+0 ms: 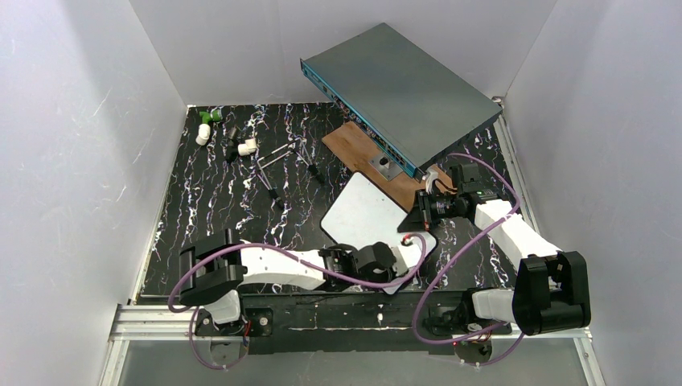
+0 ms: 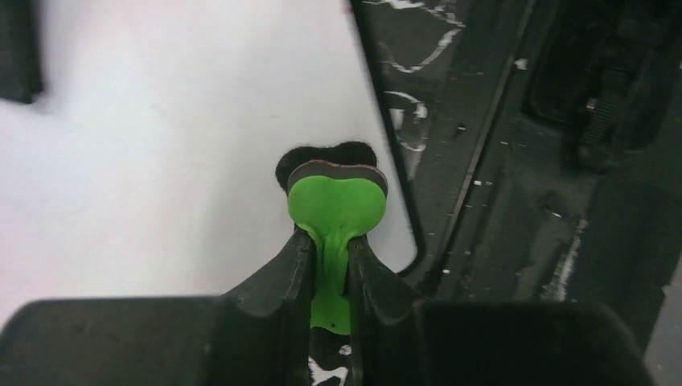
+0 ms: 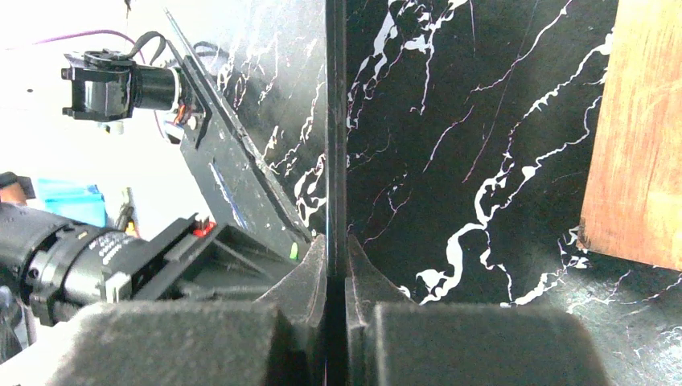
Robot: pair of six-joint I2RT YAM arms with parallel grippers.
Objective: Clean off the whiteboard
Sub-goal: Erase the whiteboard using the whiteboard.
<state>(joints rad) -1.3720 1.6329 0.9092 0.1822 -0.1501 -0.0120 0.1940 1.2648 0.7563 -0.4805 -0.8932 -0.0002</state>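
Note:
The whiteboard (image 1: 366, 211) is held up tilted, blank and white, over the black marbled table. In the left wrist view it (image 2: 161, 145) fills the left side, with no writing showing. My left gripper (image 1: 400, 264) is over the board's near right corner, shut on a green eraser (image 2: 334, 205) whose black felt pad rests against the board near its rim. My right gripper (image 1: 415, 215) is at the board's far right edge. In the right wrist view it (image 3: 336, 245) is shut on the board's thin black edge (image 3: 335, 121), seen edge-on.
A grey-teal metal box (image 1: 402, 88) lies tilted at the back, over a brown wooden plank (image 1: 354, 149) that also shows in the right wrist view (image 3: 635, 129). Small white and green pieces (image 1: 205, 129) and dark markers (image 1: 269, 181) are scattered at the back left. White walls enclose the table.

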